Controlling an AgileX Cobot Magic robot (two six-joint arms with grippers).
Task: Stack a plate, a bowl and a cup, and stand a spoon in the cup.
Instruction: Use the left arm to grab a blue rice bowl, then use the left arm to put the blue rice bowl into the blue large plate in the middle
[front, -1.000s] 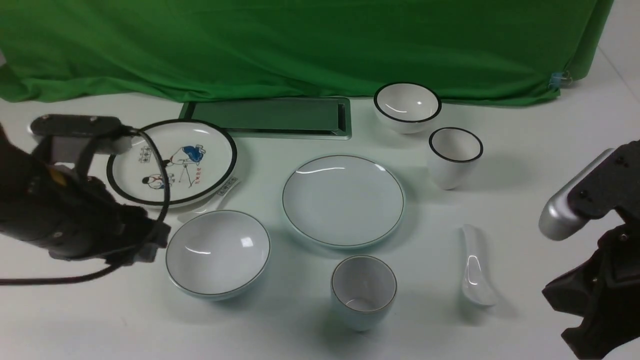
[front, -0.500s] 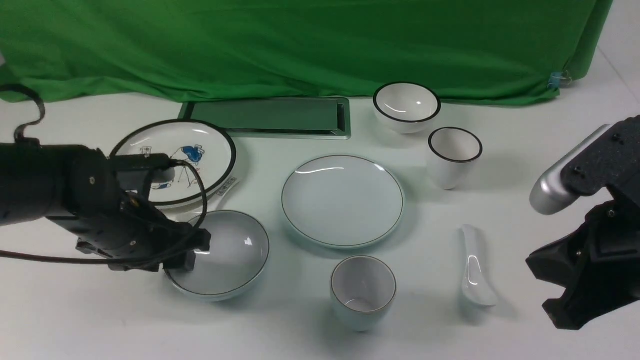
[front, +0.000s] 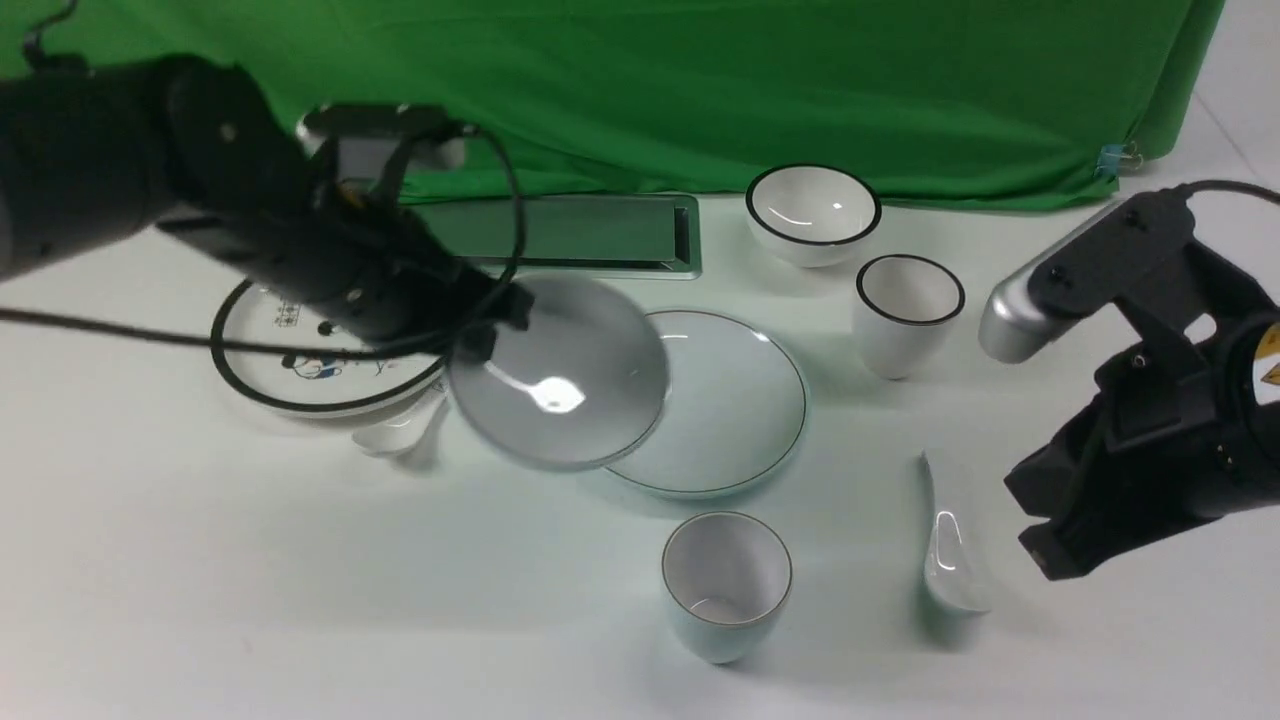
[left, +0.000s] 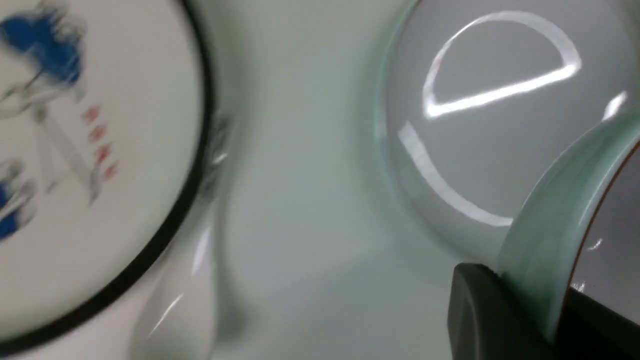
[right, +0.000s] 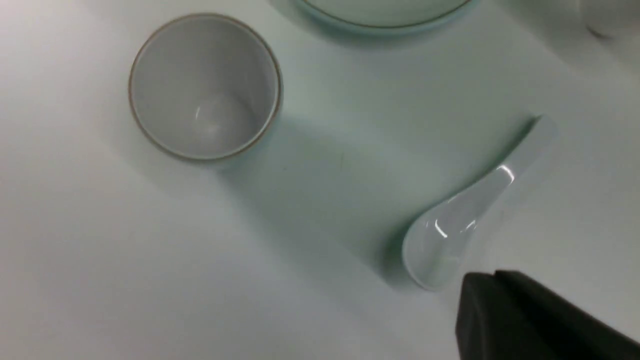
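Note:
My left gripper (front: 488, 326) is shut on the rim of the pale blue-green bowl (front: 560, 385) and holds it tilted in the air, overlapping the left edge of the plain plate (front: 735, 400). In the left wrist view the bowl's green wall (left: 547, 220) sits between the jaws of the left gripper (left: 542, 320), with the plate (left: 480, 140) below. The cup (front: 727, 580) stands upright in front of the plate. The plain white spoon (front: 950, 545) lies right of the cup. My right gripper (front: 1042, 558) is shut and empty, hovering just right of the spoon (right: 465, 215); the cup (right: 205, 87) shows there too.
A black-rimmed cartoon plate (front: 300, 375) lies at the left with a labelled spoon (front: 400, 435) by its front edge. A black-rimmed bowl (front: 813, 210) and white cup (front: 908, 310) stand at the back right. A metal tray (front: 560, 235) lies before the green cloth.
My left gripper shut on the bowl's rim, lifted it off the table and carried it right and back toward the plate. The right arm moved left and back, nearer the spoon.

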